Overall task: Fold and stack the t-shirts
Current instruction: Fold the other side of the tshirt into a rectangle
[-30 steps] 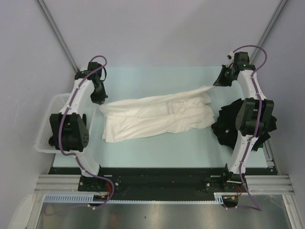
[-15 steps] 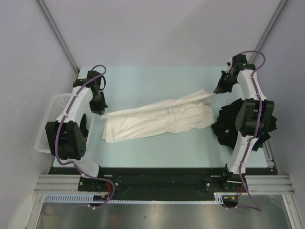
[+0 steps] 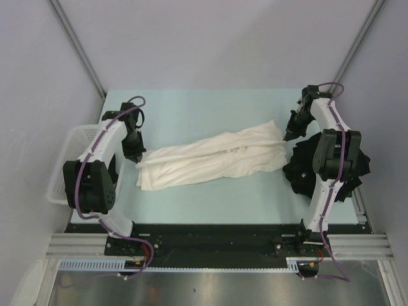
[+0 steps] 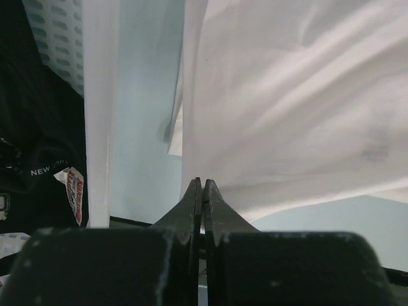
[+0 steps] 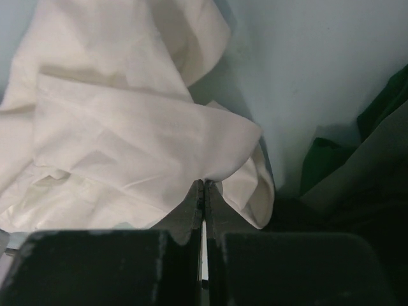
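A cream-white t-shirt [image 3: 210, 159] lies stretched in a long crumpled band across the middle of the table. My left gripper [image 3: 136, 155] is shut on its left end, and in the left wrist view the closed tips [image 4: 203, 185] pinch the cloth's edge [image 4: 287, 95]. My right gripper [image 3: 285, 136] is shut on the right end, where the tips [image 5: 204, 183] bite a fold of the cream shirt [image 5: 127, 127]. A heap of black t-shirts [image 3: 306, 167] sits at the right, partly hidden by the right arm.
A white mesh basket [image 3: 69, 159] stands off the table's left edge beside the left arm. In the left wrist view its mesh [image 4: 57, 44] shows, with dark cloth carrying white print [image 4: 38, 153] beneath. Grey walls enclose the table.
Both grippers have come toward the near side and lower, carrying the shirt's ends. The raised back edge of the cream shirt has sunk toward the table.
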`<state>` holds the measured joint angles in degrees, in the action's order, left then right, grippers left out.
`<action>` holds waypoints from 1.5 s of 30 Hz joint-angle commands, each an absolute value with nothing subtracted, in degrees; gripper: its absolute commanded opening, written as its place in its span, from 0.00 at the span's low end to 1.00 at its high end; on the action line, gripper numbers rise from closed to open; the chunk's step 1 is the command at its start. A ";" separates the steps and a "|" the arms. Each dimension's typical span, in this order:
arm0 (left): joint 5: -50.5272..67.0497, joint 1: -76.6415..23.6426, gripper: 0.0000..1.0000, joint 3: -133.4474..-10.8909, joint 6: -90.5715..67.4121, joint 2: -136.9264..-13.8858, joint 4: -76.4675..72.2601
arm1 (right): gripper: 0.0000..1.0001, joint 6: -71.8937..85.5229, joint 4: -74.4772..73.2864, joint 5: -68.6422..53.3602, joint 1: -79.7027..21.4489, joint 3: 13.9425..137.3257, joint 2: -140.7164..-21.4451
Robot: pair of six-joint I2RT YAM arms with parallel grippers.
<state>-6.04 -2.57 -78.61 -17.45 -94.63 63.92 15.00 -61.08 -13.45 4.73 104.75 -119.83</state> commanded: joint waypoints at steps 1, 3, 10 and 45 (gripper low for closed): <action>-5.89 -3.25 0.00 -77.87 -17.49 -95.27 63.55 | 0.00 15.29 -62.67 -11.87 4.57 103.01 -121.81; -6.06 -3.43 0.05 -78.05 -17.67 -95.54 63.46 | 0.00 14.85 -62.75 -11.43 4.57 102.83 -122.34; -7.64 -3.60 0.22 -80.07 -18.19 -96.24 64.86 | 0.31 14.50 -63.63 -10.72 4.39 105.20 -123.49; -4.39 -10.63 0.25 -85.52 -21.88 -102.22 61.61 | 0.37 12.48 -56.61 -16.17 2.81 128.50 -138.95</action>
<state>-5.19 -10.02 -85.84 -20.62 -101.45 63.07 13.37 -58.63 -14.50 3.16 125.99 -138.58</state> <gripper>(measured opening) 0.253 0.358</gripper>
